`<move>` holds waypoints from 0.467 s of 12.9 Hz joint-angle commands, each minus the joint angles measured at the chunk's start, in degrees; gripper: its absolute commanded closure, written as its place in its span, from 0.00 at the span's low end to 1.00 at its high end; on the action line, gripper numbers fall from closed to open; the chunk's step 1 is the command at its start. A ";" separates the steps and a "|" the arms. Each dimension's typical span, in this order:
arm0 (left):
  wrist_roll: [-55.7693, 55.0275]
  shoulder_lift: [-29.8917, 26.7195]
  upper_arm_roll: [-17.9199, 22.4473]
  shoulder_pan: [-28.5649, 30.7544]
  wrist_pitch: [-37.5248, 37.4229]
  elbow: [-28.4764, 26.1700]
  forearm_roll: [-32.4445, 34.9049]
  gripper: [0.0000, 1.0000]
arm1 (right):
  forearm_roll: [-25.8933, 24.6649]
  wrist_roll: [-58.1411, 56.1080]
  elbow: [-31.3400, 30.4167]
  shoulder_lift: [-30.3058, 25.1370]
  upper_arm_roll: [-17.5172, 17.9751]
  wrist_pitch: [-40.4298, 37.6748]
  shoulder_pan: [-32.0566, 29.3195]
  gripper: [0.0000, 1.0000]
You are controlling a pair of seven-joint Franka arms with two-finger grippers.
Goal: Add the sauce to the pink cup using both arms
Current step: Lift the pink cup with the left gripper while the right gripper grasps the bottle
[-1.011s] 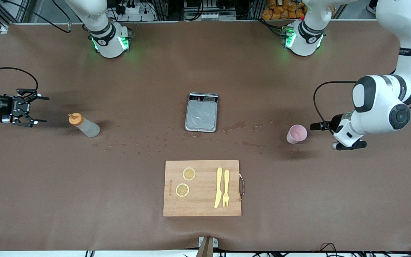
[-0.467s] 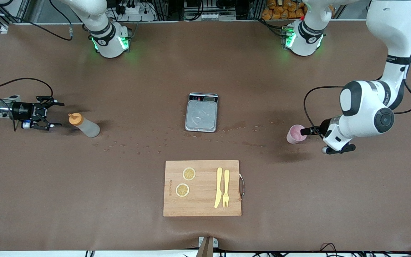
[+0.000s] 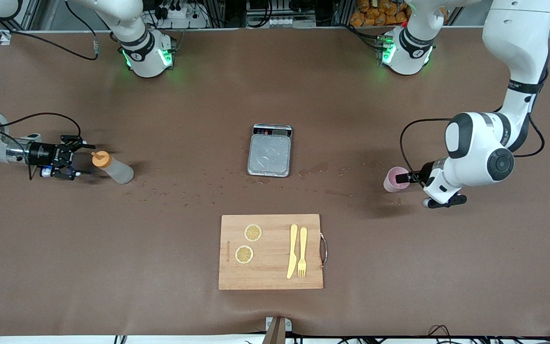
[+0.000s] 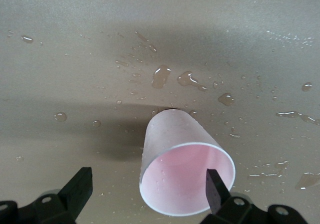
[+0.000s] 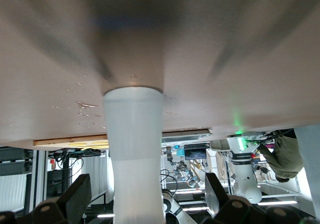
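Observation:
The sauce bottle (image 3: 115, 169), whitish with an orange cap (image 3: 100, 158), stands toward the right arm's end of the table. My right gripper (image 3: 83, 160) is open just beside the cap. In the right wrist view the bottle (image 5: 134, 149) stands between the open fingers (image 5: 76, 194) without touching them. The pink cup (image 3: 393, 179) stands upright toward the left arm's end. My left gripper (image 3: 407, 178) is open at its rim. In the left wrist view one fingertip (image 4: 215, 186) shows against the cup's mouth (image 4: 185, 176) and the other stands apart beside the cup.
A kitchen scale with a metal tray (image 3: 270, 151) sits mid-table. A wooden cutting board (image 3: 271, 267) with two lemon slices, a yellow knife and a fork lies nearer the front camera. Water drops (image 3: 184, 193) dot the table between the bottle and the cup.
My right gripper has come down to beside the bottle's cap. My left gripper has moved in to the pink cup's rim. Bottle and cup have not moved.

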 commanded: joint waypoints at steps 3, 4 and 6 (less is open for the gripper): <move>-0.18 1.28 0.18 -0.74 2.15 0.35 -0.45 0.33 | 4.33 -2.78 -1.50 1.15 0.47 3.18 1.33 0.00; -0.18 1.28 0.18 -1.09 2.24 0.26 -0.45 0.94 | 5.13 -2.87 -1.86 1.15 0.47 3.80 1.85 0.00; 0.34 1.28 0.18 -1.09 2.16 0.18 -0.45 1.00 | 5.31 -4.27 -2.65 1.24 0.47 4.50 2.47 0.00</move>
